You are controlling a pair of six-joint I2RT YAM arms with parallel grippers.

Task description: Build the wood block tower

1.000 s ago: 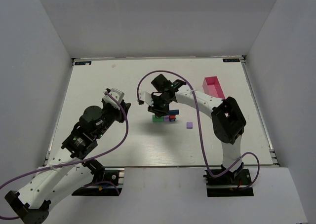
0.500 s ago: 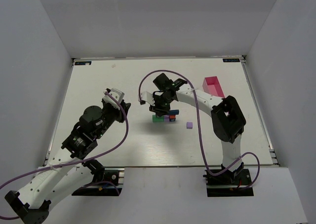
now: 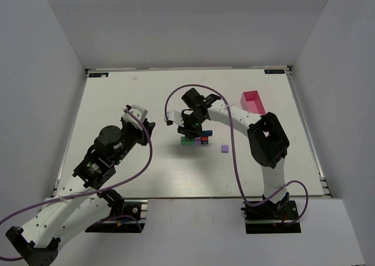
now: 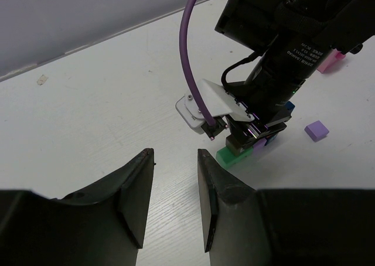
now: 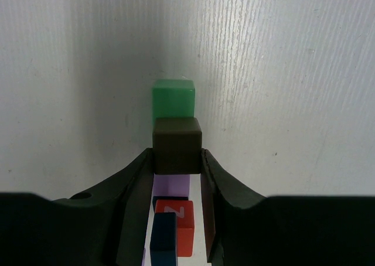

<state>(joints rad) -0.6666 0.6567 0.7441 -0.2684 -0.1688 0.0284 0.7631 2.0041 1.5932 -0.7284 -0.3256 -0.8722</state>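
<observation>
Left gripper [image 4: 174,181] nearest the bases: jaws spread, nothing between them, hovering over the white table [image 3: 117,102] well apart from the work and to its left.

Mid-table is the wood block tower [image 3: 194,140], a low cluster. The right gripper [image 5: 177,160] is over it, clamped on a small dark-brown wooden cube [image 5: 177,142]. A green wooden cube [image 5: 173,99] sits just past the held one, a pale purple cube [image 5: 171,187] is right under it, and a red-orange cube [image 5: 184,231] and a dark blue block [image 5: 164,238] lie closer to the wrist.

Risk: the brown cube looks to straddle the green and purple cubes. Let go off-centre and it likely tips or slides off. The finger pads hang low beside the purple cube, so opening or any sideways drift could knock the base blocks. Can't tell if the brown cube is already seated or just above.

A loose purple cube [image 3: 224,149] sits near the tower, to its right. Farther back right is a pink rectangular tray [image 3: 253,102].
</observation>
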